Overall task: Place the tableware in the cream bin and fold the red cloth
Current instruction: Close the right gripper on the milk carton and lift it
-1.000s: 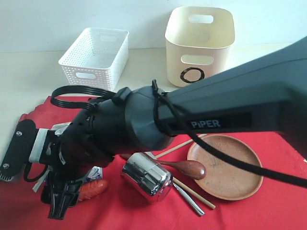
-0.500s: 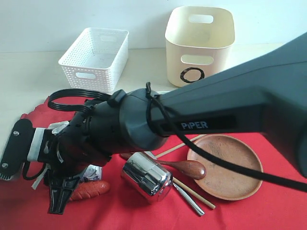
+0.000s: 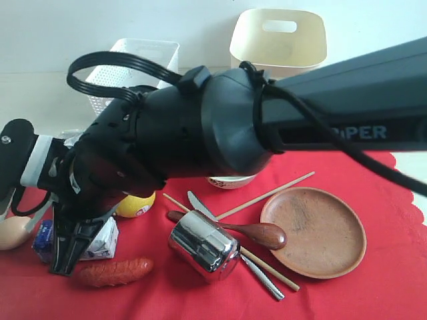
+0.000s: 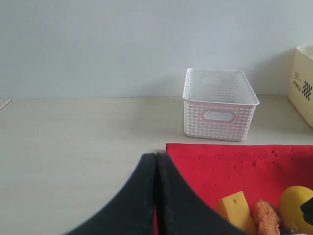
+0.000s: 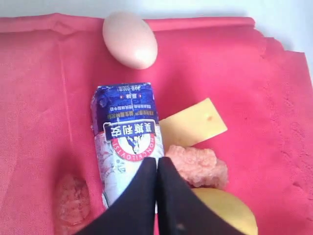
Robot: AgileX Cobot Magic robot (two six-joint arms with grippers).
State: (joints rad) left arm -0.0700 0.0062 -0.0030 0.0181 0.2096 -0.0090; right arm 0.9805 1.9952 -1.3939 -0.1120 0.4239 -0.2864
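Fingers [image 4: 142, 196] of the left gripper [image 4: 156, 155] are pressed flat together with nothing between them, seen against the line where the bare table [image 4: 73, 147] meets a corner of the red cloth [image 4: 234, 161]. Those of the right gripper [image 3: 61, 265], whose arm reaches across to the left side of the exterior view, are likewise closed tip to tip and empty, pointing down over one end of the milk carton [image 5: 124, 132]. From the left, an egg [image 3: 12, 230] lies at the cloth's edge, then the carton on its side, with a sausage [image 3: 113, 272] in front of it and a lemon [image 3: 137, 205] behind. The right wrist view adds a wedge of cheese [image 5: 193, 122] touching the carton. Behind these, on the table, stands a white lattice basket [image 3: 157, 57]. Toward the middle the steel cup [image 3: 203, 247] lies on its side across the knife [image 3: 261, 275] and one of the chopsticks [image 3: 273, 190], which are crossed. The wooden spoon [image 3: 257, 233] rests with its broad end against the left rim of the brown plate [image 3: 320, 233]. The bowl [image 3: 230, 181] shows only as a pale sliver under the arm. At the back, right of the basket, the cream bin [image 3: 250, 50] stands upright on the table, well apart from the tableware, all of which lies on the cloth. The cloth is spread open, unfolded, under the food and tableware.
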